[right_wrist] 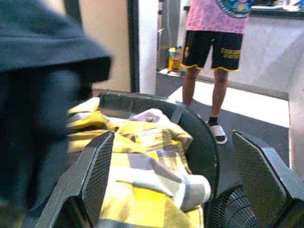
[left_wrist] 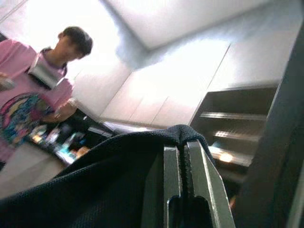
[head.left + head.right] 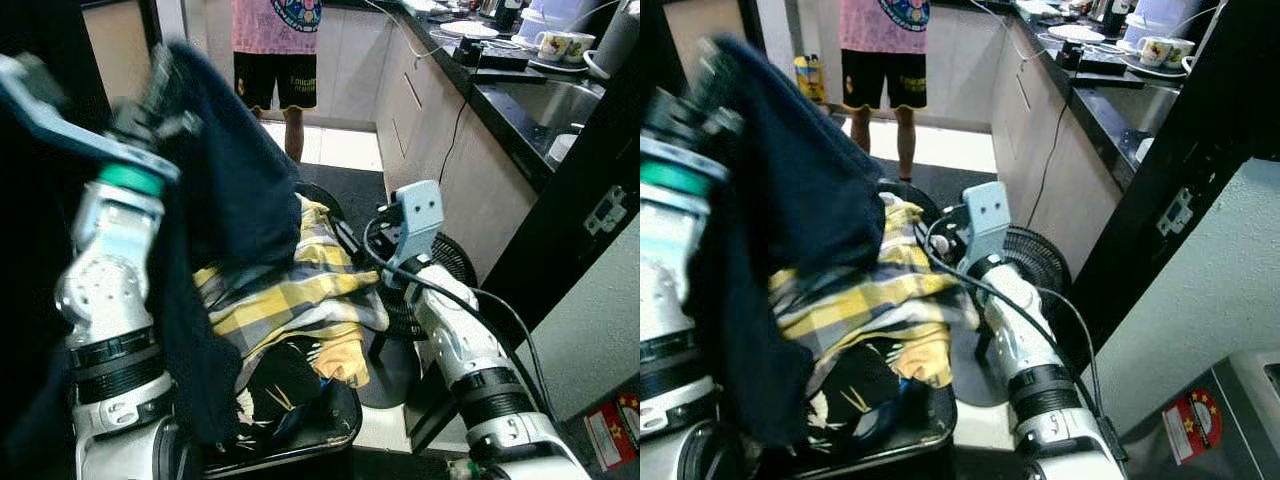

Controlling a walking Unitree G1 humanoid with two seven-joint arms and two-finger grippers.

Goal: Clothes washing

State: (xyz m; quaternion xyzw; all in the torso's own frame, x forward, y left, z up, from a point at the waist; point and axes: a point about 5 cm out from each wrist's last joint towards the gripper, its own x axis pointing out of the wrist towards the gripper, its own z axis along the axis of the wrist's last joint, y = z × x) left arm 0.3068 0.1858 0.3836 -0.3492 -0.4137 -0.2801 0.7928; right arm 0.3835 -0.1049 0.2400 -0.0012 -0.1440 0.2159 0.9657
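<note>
In a narrow kitchen, the robot's left gripper is raised high with its two fingers pressed together on a fold of a dark navy garment, which hangs from the pinch down beside the left arm and drapes over the left side of a black laundry basket. The cloth bunches right at the fingertips and falls away below them.

The basket, on the floor in front of the robot, holds a yellow plaid shirt heaped on top, with darker clothing and a bit of orange-yellow fabric below it near the front rim.

The right gripper is held low just beside the basket, its fingers spread wide apart and empty, pointed at the plaid shirt without touching it.

A person in a pink T-shirt and black shorts stands beyond the basket at the far end of the room. A small black fan sits on the floor by the right arm, next to the cabinets under a dark counter carrying cups and plates.
</note>
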